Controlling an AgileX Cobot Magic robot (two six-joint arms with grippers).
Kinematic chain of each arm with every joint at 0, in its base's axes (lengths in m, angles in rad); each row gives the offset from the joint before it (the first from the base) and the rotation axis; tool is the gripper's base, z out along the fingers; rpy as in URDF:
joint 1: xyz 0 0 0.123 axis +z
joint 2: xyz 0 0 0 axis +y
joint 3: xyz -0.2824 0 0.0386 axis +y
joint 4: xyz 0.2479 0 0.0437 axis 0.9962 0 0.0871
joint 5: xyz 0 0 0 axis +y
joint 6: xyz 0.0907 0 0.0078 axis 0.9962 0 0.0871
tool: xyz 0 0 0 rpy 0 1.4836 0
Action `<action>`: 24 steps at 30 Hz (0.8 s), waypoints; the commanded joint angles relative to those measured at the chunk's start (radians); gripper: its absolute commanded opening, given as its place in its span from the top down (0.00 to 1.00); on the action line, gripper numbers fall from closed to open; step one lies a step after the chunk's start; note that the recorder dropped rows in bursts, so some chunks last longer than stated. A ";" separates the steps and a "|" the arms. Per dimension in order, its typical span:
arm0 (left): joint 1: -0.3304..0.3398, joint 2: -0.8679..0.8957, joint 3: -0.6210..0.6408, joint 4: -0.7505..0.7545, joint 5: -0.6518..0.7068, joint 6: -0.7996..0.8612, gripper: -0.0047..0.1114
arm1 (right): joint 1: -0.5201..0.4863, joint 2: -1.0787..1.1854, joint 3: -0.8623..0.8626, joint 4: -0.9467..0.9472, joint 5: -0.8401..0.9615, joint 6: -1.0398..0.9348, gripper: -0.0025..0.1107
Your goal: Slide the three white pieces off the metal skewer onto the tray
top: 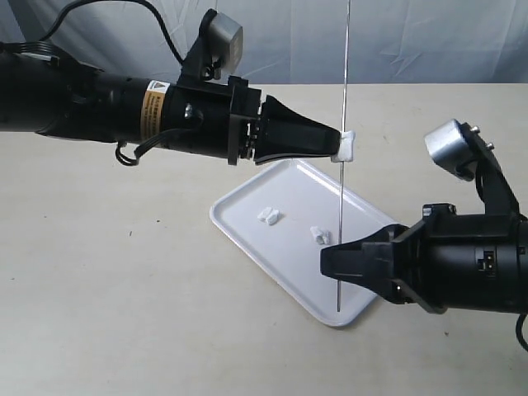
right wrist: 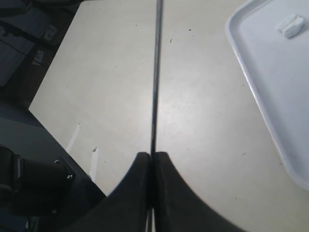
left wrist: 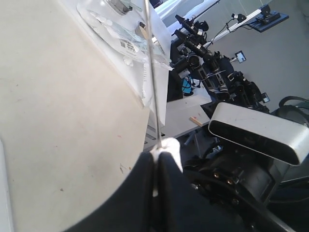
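Note:
The metal skewer stands upright over the white tray, its lower tip just above the tray's near end. My right gripper is shut on the skewer's lower part. My left gripper is shut on one white piece that sits on the rod; in the left wrist view that piece shows squeezed at the fingertips, with the skewer running on past it. Two white pieces lie loose on the tray. One of them appears in the right wrist view on the tray.
The beige tabletop spreads around the tray. A pale backdrop hangs behind the table. In the left wrist view the table edge drops off towards other equipment and plastic bags lie on the table.

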 commanded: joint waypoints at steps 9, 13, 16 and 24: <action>0.000 0.002 0.001 -0.082 -0.004 0.031 0.96 | 0.001 0.003 -0.005 -0.027 0.007 -0.008 0.98; 0.000 0.002 0.001 -0.108 -0.004 0.034 0.96 | 0.001 0.021 -0.002 -0.043 0.020 0.000 0.98; 0.000 -0.002 0.001 -0.143 -0.004 0.051 0.96 | 0.001 0.035 0.009 -0.052 0.032 0.000 0.98; 0.000 -0.003 0.001 -0.188 -0.004 0.082 0.96 | 0.001 0.037 0.059 -0.058 0.065 0.000 0.98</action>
